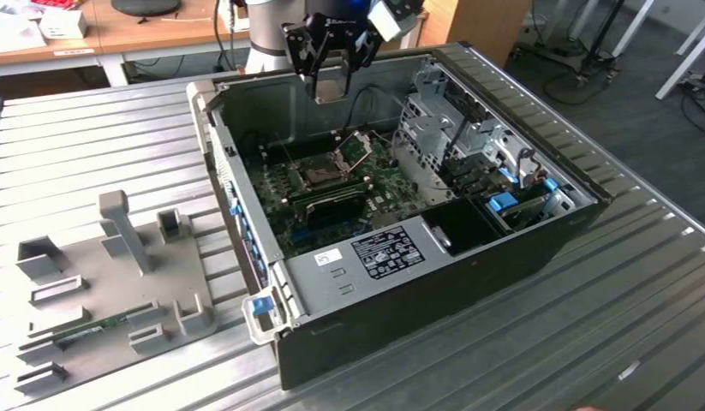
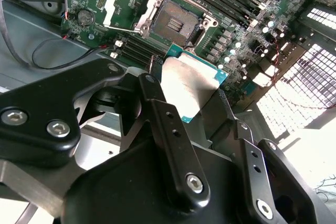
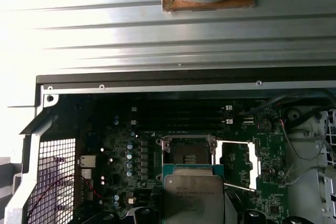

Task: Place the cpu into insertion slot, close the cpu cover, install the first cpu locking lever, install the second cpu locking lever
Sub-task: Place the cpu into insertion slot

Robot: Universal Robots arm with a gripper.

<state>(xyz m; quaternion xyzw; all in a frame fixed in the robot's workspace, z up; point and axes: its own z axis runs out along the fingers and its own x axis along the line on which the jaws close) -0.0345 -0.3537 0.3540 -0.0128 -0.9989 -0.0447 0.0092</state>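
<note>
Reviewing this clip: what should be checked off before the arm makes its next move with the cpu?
1. Grip: ok. The gripper has its jaws shut on the cpu.
2. Insertion slot bare: ok, nothing sits in it.
3. cpu cover swung open, clear of the slot: ok.
4. cpu seated: not ok, it is above the board, not in the slot.
5. cpu centred over the slot: cannot tell from these angles.
6. cpu corner orientation matched to the slot: cannot tell.
</note>
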